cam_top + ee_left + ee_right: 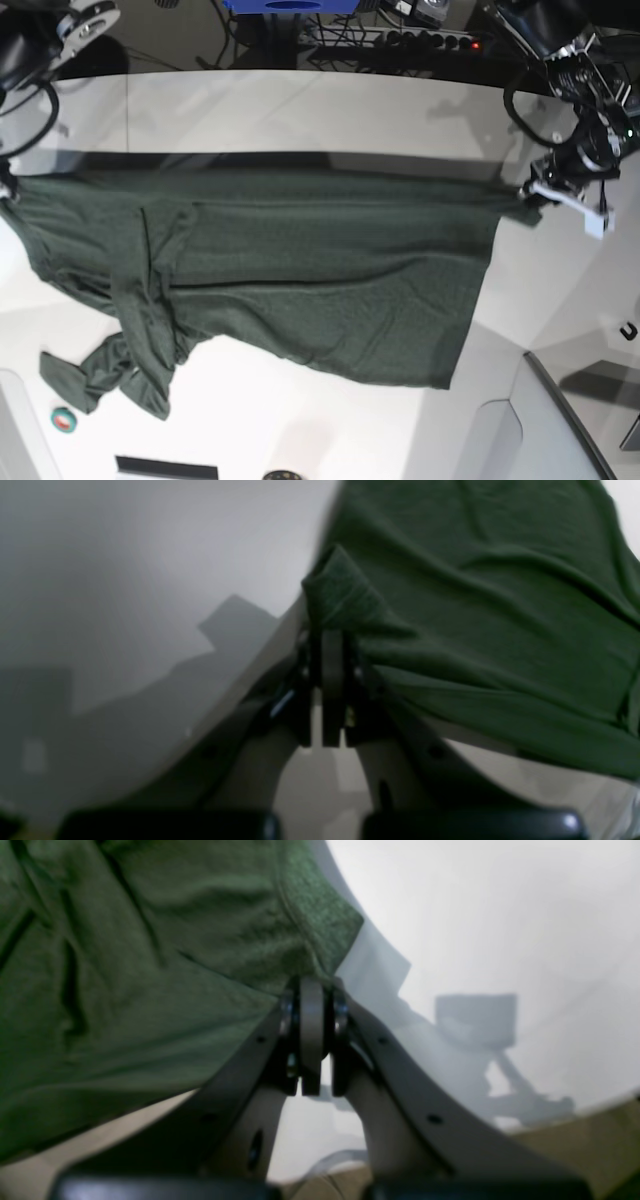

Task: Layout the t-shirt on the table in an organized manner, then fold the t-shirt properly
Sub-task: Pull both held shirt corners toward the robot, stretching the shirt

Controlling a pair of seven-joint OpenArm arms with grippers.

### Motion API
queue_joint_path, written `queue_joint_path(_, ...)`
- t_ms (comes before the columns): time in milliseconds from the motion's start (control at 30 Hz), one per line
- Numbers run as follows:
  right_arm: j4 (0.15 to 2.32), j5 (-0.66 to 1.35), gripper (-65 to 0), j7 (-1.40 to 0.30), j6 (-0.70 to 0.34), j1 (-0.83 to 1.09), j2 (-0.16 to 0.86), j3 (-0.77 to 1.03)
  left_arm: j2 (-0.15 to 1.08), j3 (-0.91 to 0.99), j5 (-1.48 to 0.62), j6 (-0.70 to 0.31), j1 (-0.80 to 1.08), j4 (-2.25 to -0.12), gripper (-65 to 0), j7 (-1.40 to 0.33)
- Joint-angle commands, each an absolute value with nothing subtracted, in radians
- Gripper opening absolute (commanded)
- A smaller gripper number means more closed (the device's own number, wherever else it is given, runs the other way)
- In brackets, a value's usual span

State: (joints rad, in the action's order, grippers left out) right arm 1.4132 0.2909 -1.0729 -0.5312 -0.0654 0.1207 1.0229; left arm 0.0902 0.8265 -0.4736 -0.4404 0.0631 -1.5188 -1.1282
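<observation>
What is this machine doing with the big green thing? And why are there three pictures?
It is a robot with two arms. One picture looks down from above; the other two come from small cameras on the robot's wrists, so they see up close. The green thing is a t-shirt spread over a white table. The left gripper is pinched shut on one corner of the shirt, and the right gripper is pinched shut on the opposite corner. Together they hold one edge stretched out straight. One sleeve lies bunched up.

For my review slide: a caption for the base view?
Both grippers, left gripper and right gripper, hold the t-shirt stretched above the table.
</observation>
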Motion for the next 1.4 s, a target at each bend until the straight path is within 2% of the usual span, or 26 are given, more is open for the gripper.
queue_joint_path(0,1.437,0.298,-64.5,-1.058,-0.521,-0.064,0.139,1.026,0.104,0.831,-0.487,-0.437,0.07,-1.538,-65.0,-1.113)
queue_joint_path(300,1.383,0.297,-64.5,-1.026,-0.521,0.001,0.136,1.026,0.102,0.829,-0.487,-0.44,0.196,-1.534,-65.0,-1.102)
queue_joint_path(433,1.316,0.295,-64.5,-0.972,-0.521,0.027,0.136,1.026,0.101,0.828,-0.481,-0.438,0.239,-1.517,-65.0,-1.018)
queue_joint_path(633,1.259,0.298,-64.5,-0.923,-0.522,0.05,0.136,1.026,0.11,0.828,-0.481,-0.44,0.237,-1.417,-65.0,-1.006)
queue_joint_path(1000,1.268,0.302,-63.9,-0.909,-0.522,0.054,0.114,1.033,0.11,0.828,-0.479,-0.435,0.239,-1.415,-65.0,-1.006)
queue_joint_path(1100,1.268,0.302,-56.0,-0.909,-0.522,0.053,0.114,1.033,0.11,0.828,-0.479,-0.435,0.24,-1.422,-65.0,-1.009)
queue_joint_path(1167,1.268,0.302,-46.8,-0.909,-0.522,0.05,0.114,1.033,0.11,0.829,-0.479,-0.435,0.24,-1.422,-53.0,-1.01)
queue_joint_path(1233,1.27,0.302,-39.0,-0.909,-0.522,0.05,0.114,1.033,0.11,0.829,-0.479,-0.435,0.242,-1.422,-38.0,-1.01)
queue_joint_path(1300,1.277,0.302,-36.3,-0.908,-0.522,0.05,0.114,1.043,0.11,0.835,-0.479,-0.435,0.242,-1.422,-28.0,-1.01)
queue_joint_path(1367,1.307,0.302,-36.0,-0.908,-0.522,0.05,0.097,1.087,0.11,0.839,-0.479,-0.435,0.242,-1.423,-22.7,-1.01)
